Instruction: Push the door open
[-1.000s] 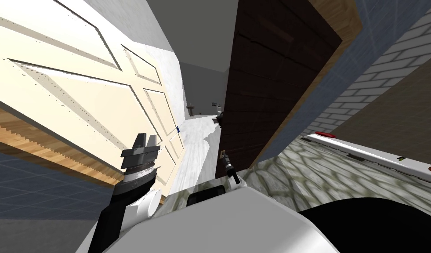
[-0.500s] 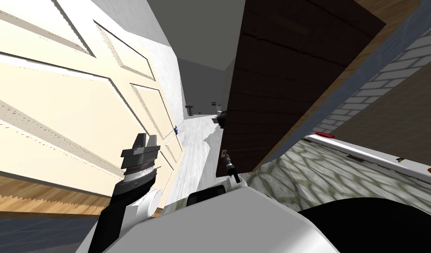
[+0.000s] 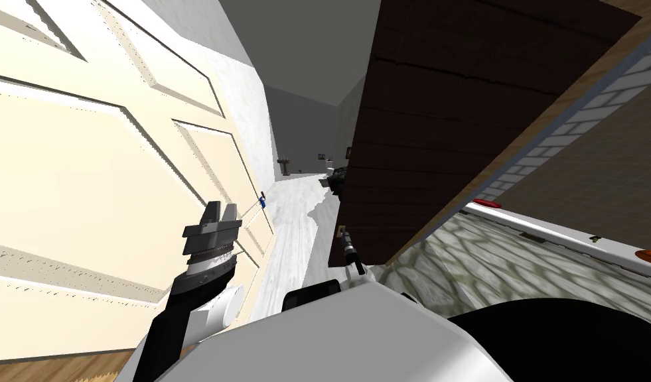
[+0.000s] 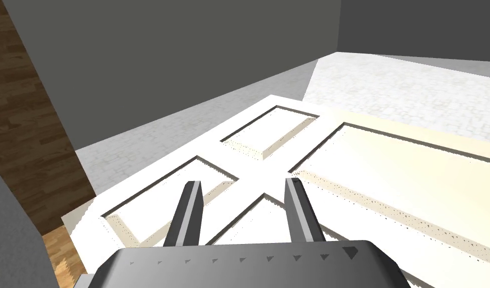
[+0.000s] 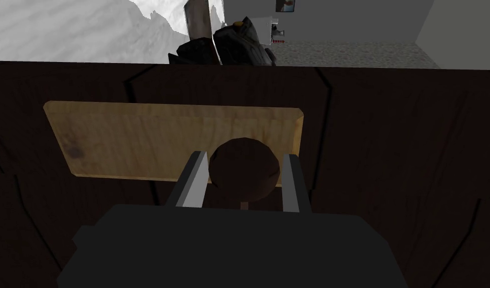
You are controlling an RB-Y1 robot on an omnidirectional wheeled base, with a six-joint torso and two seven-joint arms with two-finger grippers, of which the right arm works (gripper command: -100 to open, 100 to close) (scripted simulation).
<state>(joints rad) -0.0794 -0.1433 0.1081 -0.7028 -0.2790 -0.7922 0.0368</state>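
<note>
A dark brown door [image 3: 450, 132] stands ajar on my right, with a narrow gap to a pale hallway beside it. In the right wrist view a round dark knob [image 5: 245, 170] sits on a tan plate [image 5: 139, 140] on the dark door [image 5: 388, 150]. My right gripper [image 5: 245, 155] is shut on the knob, its fingers pressing the knob's sides; in the head view the right gripper [image 3: 342, 232] is at the door's edge. My left gripper [image 3: 219, 211] is raised and open, close to a cream panelled door [image 3: 85, 199]. Nothing lies between the left gripper's [image 4: 243, 182] fingers.
The cream door [image 4: 388, 175] lies wide open along my left, with a small blue thing [image 3: 263, 199] at its far edge. A white floor [image 3: 294, 225] runs ahead through the gap. Stone paving [image 3: 490, 265], a brick wall [image 3: 569, 126] and a white object with red lights [image 3: 549, 232] are at my right.
I have moved forward: both doors loom larger and the wooden floor at left has slid down almost out of the picture. The dark door's face has spread to the right. Both arms keep their pose.
</note>
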